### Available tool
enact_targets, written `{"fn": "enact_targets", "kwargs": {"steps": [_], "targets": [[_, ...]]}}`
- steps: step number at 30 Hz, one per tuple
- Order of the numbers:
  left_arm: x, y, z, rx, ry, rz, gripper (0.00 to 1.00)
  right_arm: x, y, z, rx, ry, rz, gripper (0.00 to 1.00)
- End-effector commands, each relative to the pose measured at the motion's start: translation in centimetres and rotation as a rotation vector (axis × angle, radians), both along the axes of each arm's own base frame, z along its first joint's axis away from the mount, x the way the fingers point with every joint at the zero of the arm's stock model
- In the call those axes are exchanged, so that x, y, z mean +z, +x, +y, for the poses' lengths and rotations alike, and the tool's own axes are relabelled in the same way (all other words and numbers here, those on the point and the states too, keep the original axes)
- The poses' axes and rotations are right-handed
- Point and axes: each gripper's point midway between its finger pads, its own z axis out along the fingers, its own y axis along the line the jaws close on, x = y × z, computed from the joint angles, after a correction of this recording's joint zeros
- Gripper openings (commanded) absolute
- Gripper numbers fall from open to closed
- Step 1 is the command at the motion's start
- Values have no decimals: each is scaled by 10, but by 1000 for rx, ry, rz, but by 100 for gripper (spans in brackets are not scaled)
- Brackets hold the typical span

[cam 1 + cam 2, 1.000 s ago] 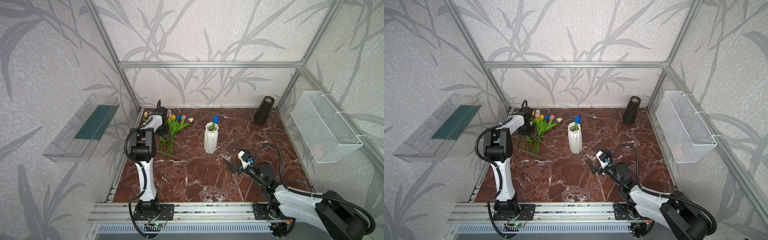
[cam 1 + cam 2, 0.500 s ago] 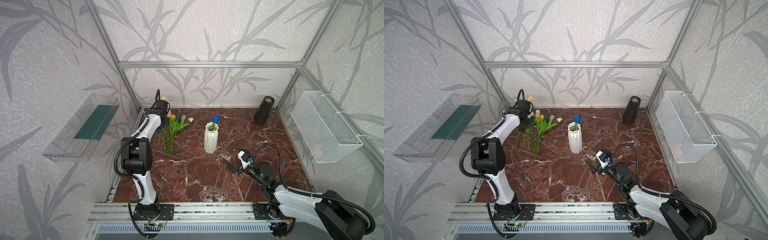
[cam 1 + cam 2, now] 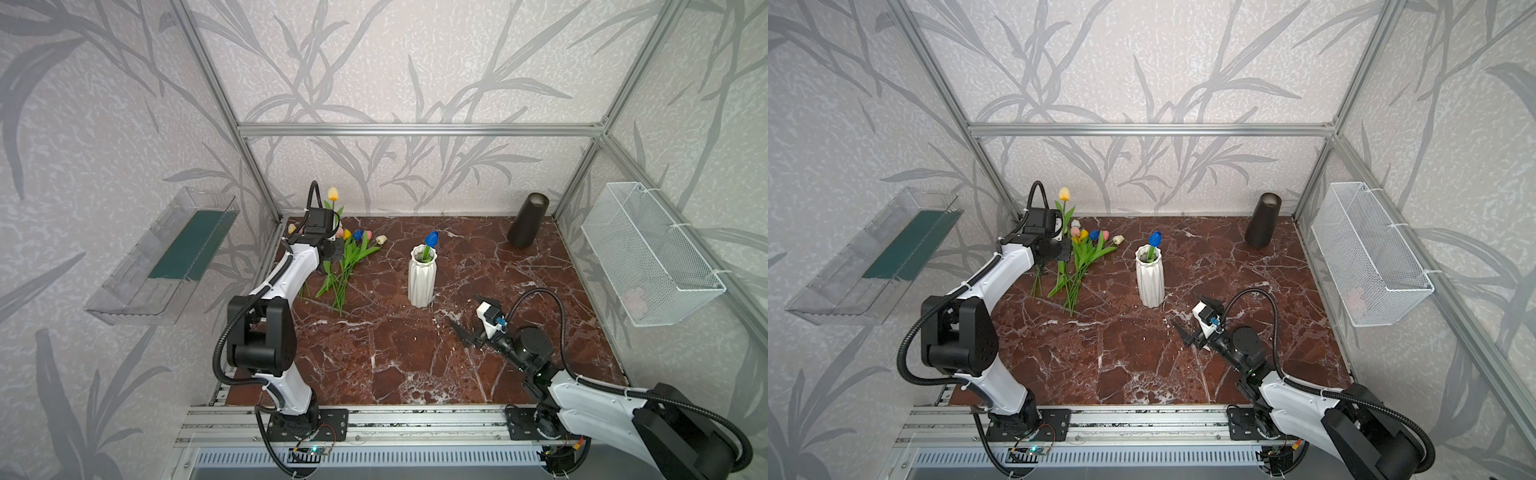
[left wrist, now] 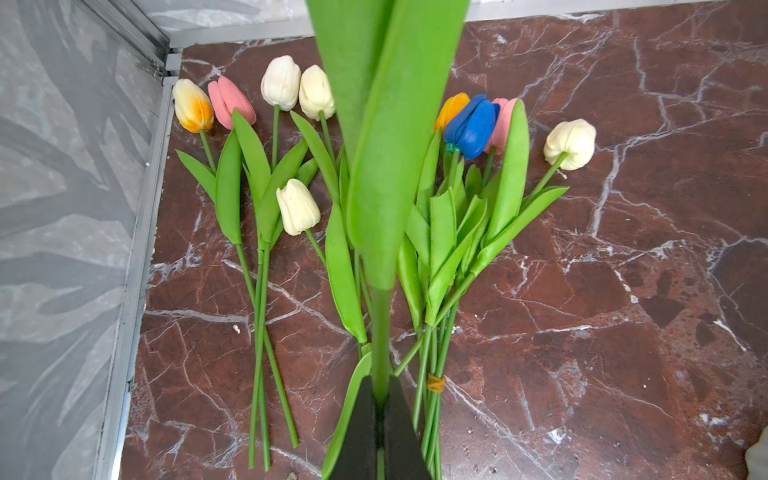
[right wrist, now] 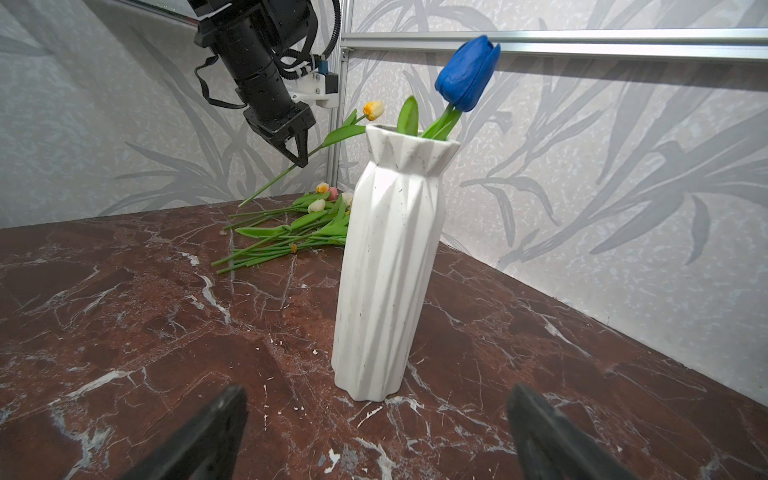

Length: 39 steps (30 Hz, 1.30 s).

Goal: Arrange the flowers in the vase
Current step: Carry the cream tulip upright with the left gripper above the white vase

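Observation:
A white ribbed vase (image 3: 422, 276) (image 3: 1150, 276) (image 5: 390, 266) stands mid-table with one blue tulip (image 3: 431, 239) (image 5: 467, 72) in it. The other flowers (image 3: 351, 257) (image 3: 1084, 259) (image 4: 469, 195) (image 5: 299, 228) lie in a pile at the back left. My left gripper (image 4: 380, 384) (image 5: 301, 160) hangs above that pile, shut on the green stem of a yellow tulip (image 3: 333, 193) (image 3: 1064, 193) (image 5: 373, 109), which is tilted with its head up near the back wall. My right gripper (image 3: 468, 314) (image 3: 1191, 312) (image 5: 376, 399) is open and empty, well above the table in front of the vase.
A black cylinder (image 3: 528, 226) stands at the back right corner. A white wire basket (image 3: 648, 253) hangs on the right wall and a clear tray (image 3: 166, 257) on the left wall. A metal frame post (image 5: 336, 124) runs behind the pile.
My left arm has risen from the pile, lifting the yellow tulip off the table towards the back wall. The right arm has not moved.

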Motion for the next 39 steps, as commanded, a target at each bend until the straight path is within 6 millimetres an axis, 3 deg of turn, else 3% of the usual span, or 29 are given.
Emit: {"fn": "enact_targets", "kwargs": {"steps": [1, 4, 10, 16, 20, 27, 39], "targets": [[56, 3, -32, -111, -46, -247, 0, 23, 1, 3, 4, 48, -50, 98], [98, -10, -64, -214, -111, -465, 0, 22, 1, 3, 6, 47, -48, 98], [176, -54, -119, -476, -325, -785, 0, 23, 0, 3, 10, 50, -57, 98], [229, -108, -164, -733, -464, -987, 0, 24, -1, 3, 9, 52, -60, 98], [254, -137, -191, -862, -515, -1067, 0, 25, -2, 3, 15, 56, -65, 98], [269, -145, -231, -964, -560, -1086, 0, 31, -9, 2, 33, 60, -93, 98], [244, -110, -273, -1014, -607, -1022, 0, 34, -10, -1, 18, 66, -104, 98]]}}
